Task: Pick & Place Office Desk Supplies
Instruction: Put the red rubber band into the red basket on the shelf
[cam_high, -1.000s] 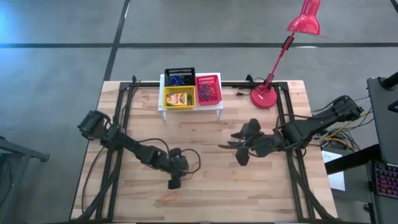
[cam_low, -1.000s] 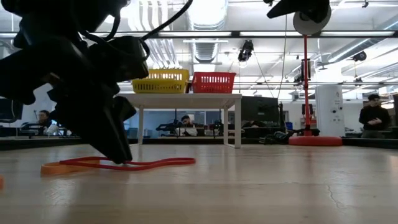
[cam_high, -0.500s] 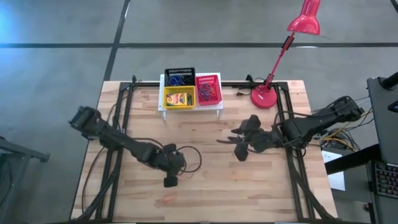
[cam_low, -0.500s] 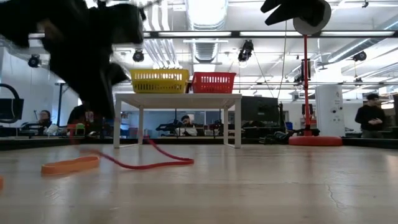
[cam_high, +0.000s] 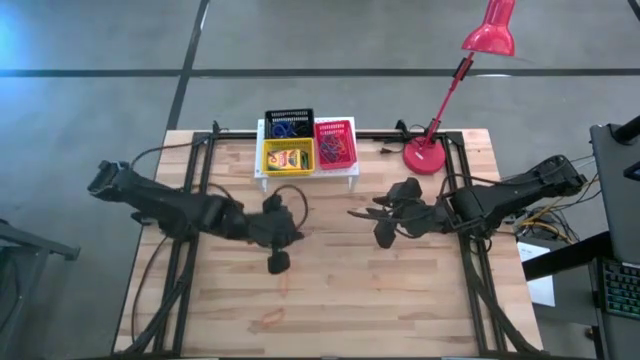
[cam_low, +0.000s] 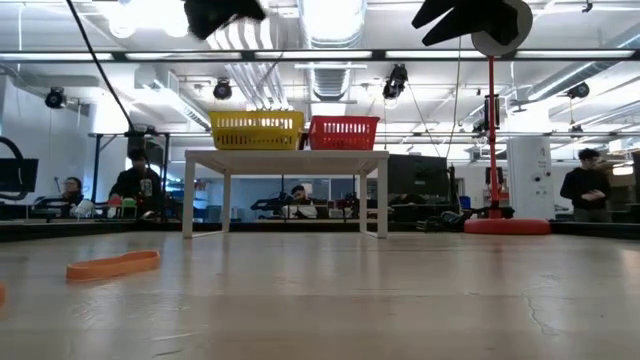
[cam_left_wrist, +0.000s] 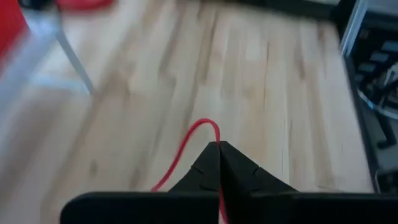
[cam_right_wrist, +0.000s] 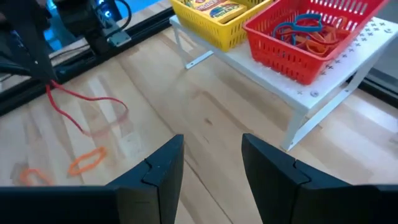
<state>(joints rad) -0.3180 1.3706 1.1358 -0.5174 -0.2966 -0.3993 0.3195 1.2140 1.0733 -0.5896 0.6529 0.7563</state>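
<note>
Rubber band, red (cam_left_wrist: 186, 149), is pinched between the pressed-together fingers of the left gripper (cam_left_wrist: 217, 147); its thin loop trails down from the tips, clear of the table (cam_high: 400, 300). Landmark for all that follows: the white stand (cam_high: 306, 172) at the table's far edge.

- Nearest the camera side, well short of the stand: an orange band (cam_low: 112, 265) lies flat on the wood; a second orange band (cam_right_wrist: 87, 160) shows beside it in the right wrist view.
- Left gripper (cam_high: 277, 262) hangs in front of the stand, a little to its left. The carried band's free end droops away from the tips toward the table.
- Right gripper (cam_right_wrist: 211, 162) waits to the right of the stand's front, fingers spread, nothing between them.
- On the stand: yellow basket (cam_high: 288, 156) with crayon boxes, red basket (cam_high: 336, 146) already holding bands, black basket (cam_high: 289, 124) behind the yellow one.

Judgement: the red basket lies forward and to the right of the left gripper. The right arm is nearer that basket, but the left has the band. The limp loop could snag the basket rim if carried low.
</note>
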